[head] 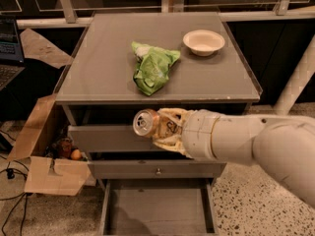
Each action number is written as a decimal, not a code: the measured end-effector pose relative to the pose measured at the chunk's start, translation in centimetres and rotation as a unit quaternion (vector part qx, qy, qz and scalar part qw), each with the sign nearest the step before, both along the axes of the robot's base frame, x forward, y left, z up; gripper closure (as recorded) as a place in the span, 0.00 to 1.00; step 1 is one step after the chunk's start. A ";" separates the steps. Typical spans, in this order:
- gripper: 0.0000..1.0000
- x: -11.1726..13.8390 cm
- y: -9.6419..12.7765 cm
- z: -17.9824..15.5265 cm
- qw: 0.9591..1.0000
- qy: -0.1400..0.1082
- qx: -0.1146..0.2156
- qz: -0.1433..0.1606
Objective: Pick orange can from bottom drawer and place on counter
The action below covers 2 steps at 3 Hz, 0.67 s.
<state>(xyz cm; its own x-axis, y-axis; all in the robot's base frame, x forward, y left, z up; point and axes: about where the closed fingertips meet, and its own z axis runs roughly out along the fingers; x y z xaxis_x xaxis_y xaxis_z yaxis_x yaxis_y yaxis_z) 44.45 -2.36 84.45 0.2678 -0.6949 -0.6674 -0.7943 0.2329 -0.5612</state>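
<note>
My gripper (165, 127) is shut on the orange can (146, 122), which lies on its side with its silver top and pull tab facing left. It hangs in front of the upper drawers, just below the counter's (98, 68) front edge and well above the open bottom drawer (157, 210). The bottom drawer's flat grey inside shows nothing in it. My white arm (246, 141) reaches in from the right.
A green bag (153, 67) lies mid-counter and a white bowl (204, 42) sits at its back right. An open cardboard box (47, 151) with small items stands left of the cabinet. A laptop (10, 48) is at far left, a white post (300, 77) at right.
</note>
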 end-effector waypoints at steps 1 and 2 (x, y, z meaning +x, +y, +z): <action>1.00 2.5 -2.5 3.2 0.999 -0.023 -0.038 -0.010; 1.00 4.3 -5.1 6.0 0.997 -0.038 -0.064 -0.027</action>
